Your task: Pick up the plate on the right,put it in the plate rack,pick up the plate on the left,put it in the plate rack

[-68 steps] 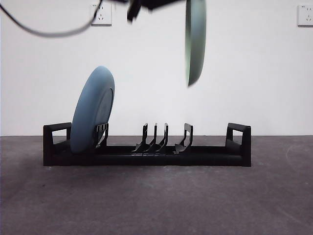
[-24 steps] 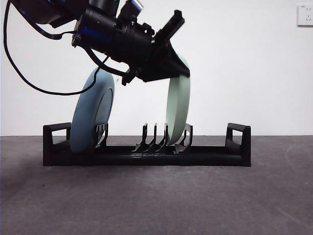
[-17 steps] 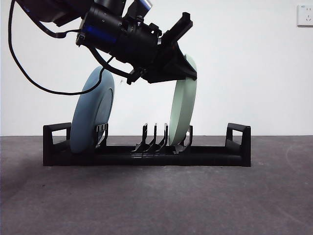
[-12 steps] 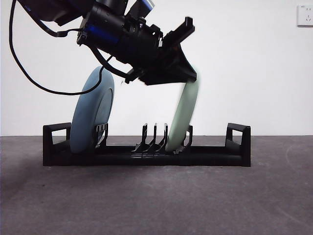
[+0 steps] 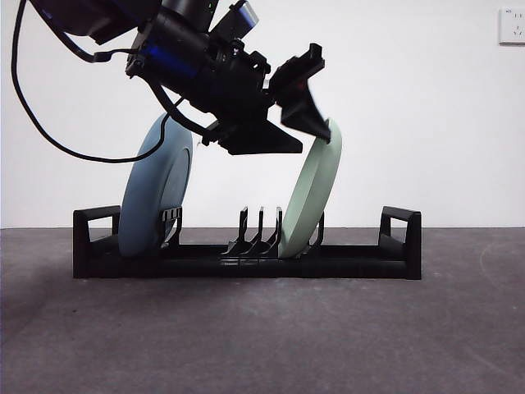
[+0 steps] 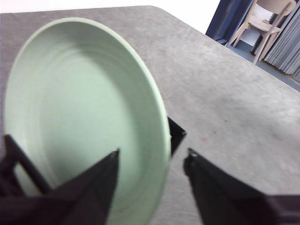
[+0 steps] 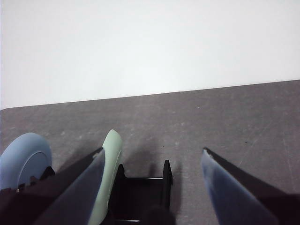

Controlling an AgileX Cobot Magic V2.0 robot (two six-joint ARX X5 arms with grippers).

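Observation:
A pale green plate (image 5: 310,193) stands in the plate rack (image 5: 353,261) right of the middle prongs, leaning to the right. My left gripper (image 5: 312,139) hovers at its top rim, open. In the left wrist view the green plate (image 6: 84,112) fills the space ahead, its rim between the parted jaws of the left gripper (image 6: 152,154), without being pinched. A blue plate (image 5: 156,185) leans in the rack's left end. My right gripper (image 7: 152,151) is open and holds nothing, set back from the rack (image 7: 140,197), green plate (image 7: 107,178) and blue plate (image 7: 23,159).
The rack sits on a dark grey table (image 5: 262,336) before a white wall with a socket (image 5: 513,25). A black cable (image 5: 49,131) hangs from the left arm. A chair (image 6: 262,23) and curtains stand beyond the table's edge.
The left gripper lowered the green plate into the rack, then opened and let go. The plate tipped over to lean right against a prong.

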